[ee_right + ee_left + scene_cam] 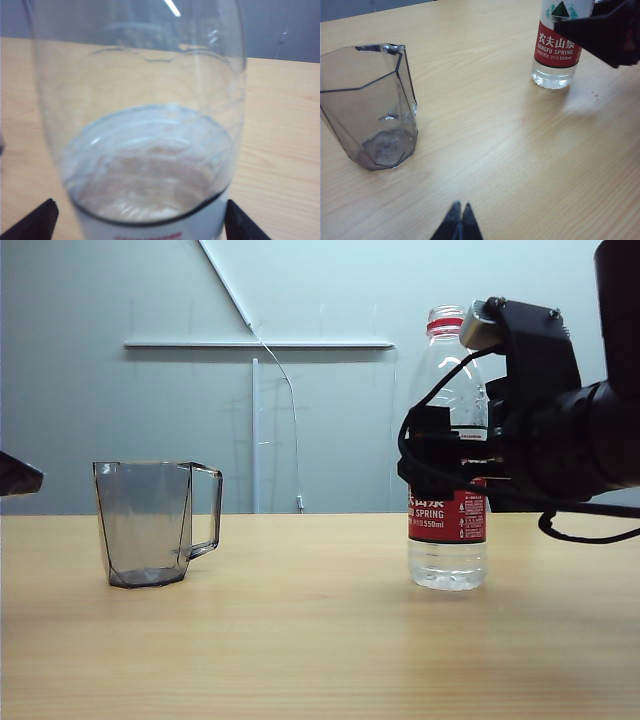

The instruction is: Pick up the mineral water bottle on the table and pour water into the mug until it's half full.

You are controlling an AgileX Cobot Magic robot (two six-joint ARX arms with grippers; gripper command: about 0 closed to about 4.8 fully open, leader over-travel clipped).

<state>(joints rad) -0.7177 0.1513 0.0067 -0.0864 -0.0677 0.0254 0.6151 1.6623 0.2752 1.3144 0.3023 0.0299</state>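
The mineral water bottle [447, 530] stands upright on the table [300, 640], right of middle, with its red-and-white label facing out. In the right wrist view the bottle [145, 125] fills the frame, and the water [150, 165] shows inside it. My right gripper [440, 455] is open around the bottle at label height. One dark fingertip [35, 222] shows on each side of the bottle with a small gap. The smoky-grey mug [150, 525] stands empty on the left, handle toward the bottle. My left gripper [460, 207] is shut and hovers low near the mug [370, 105].
A grey wall with a white rail [258, 343] and a hanging cable [290, 400] stands behind the table's far edge. Bare wood lies between the mug and the bottle. The left gripper [15, 475] pokes in at the far left edge.
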